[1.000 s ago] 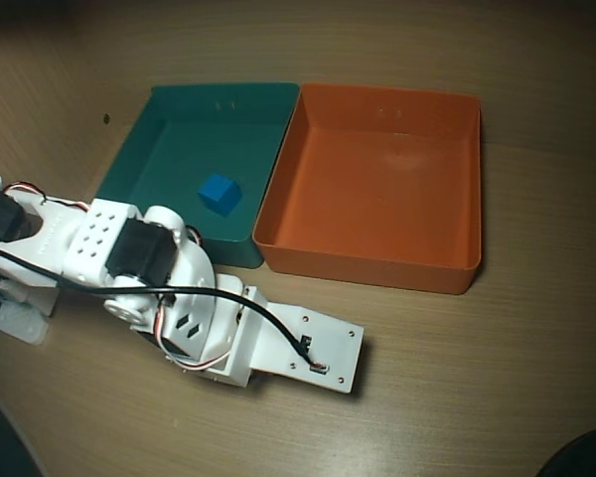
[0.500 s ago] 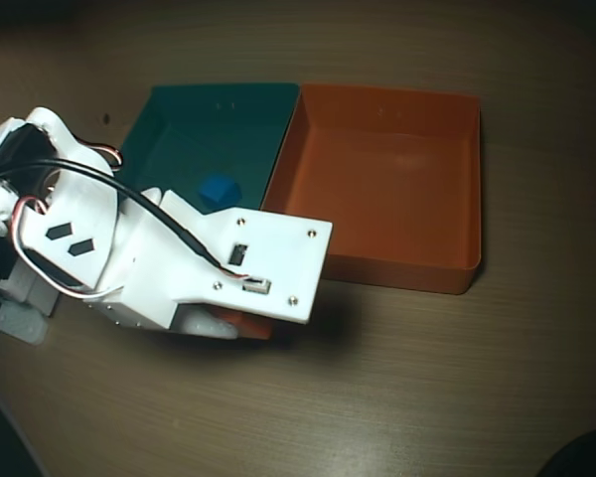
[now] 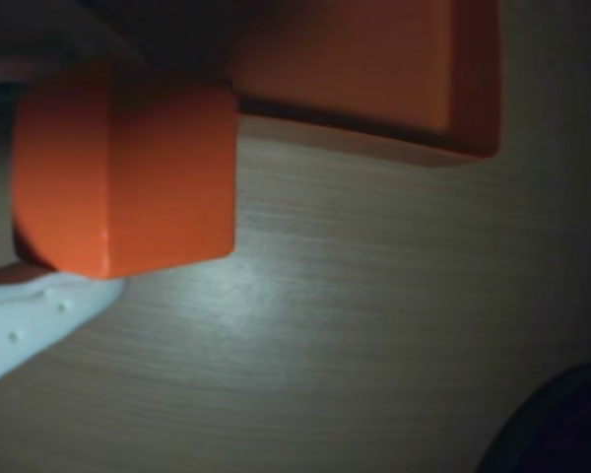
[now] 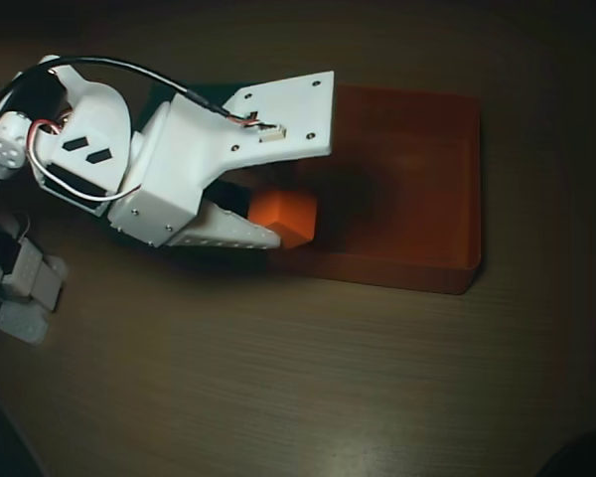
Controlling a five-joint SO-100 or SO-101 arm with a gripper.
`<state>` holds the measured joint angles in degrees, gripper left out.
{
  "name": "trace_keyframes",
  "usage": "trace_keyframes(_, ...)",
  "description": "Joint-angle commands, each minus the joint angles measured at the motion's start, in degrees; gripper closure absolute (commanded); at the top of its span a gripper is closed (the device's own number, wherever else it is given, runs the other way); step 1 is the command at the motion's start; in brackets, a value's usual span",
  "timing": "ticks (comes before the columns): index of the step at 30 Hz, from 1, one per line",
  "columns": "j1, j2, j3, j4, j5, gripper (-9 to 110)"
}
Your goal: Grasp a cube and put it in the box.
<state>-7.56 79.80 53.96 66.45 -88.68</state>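
In the overhead view my gripper (image 4: 278, 220) is shut on the small orange cube (image 4: 284, 216) and holds it in the air. The cube hangs over the near left corner of the large orange box (image 4: 417, 179), just above its front wall. The wrist view shows the cube (image 3: 123, 177) filling the upper left, with a white finger (image 3: 30, 320) pressed under it. The upper finger is lost in shadow. A corner of the box (image 3: 374, 69) lies at the top of that view, with bare table below.
The white arm (image 4: 169, 169) reaches over the left side and hides nearly all of the teal box there. Wooden table (image 4: 328, 378) stretches in front of the boxes. A dark round shape (image 4: 581, 455) sits at the bottom right corner.
The arm has risen from the table in front of the boxes and swung back and to the right. It now covers the teal box, with the orange cube showing at the orange box's corner.
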Motion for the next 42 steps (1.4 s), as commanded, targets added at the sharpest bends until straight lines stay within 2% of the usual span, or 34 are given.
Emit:
trace_keyframes(1,-2.11,2.90,-4.83,-1.41,0.44,107)
trace_keyframes(9,-7.21,-2.55,-5.89,-2.29,0.44,107)
trace_keyframes(25,-13.27,-26.63,-27.42,-1.32,0.44,107)
trace_keyframes(39,-16.61,-34.80,-28.39,-2.20,0.44,106)
trace_keyframes(42,-16.44,-34.89,-28.39,-2.29,0.44,101)
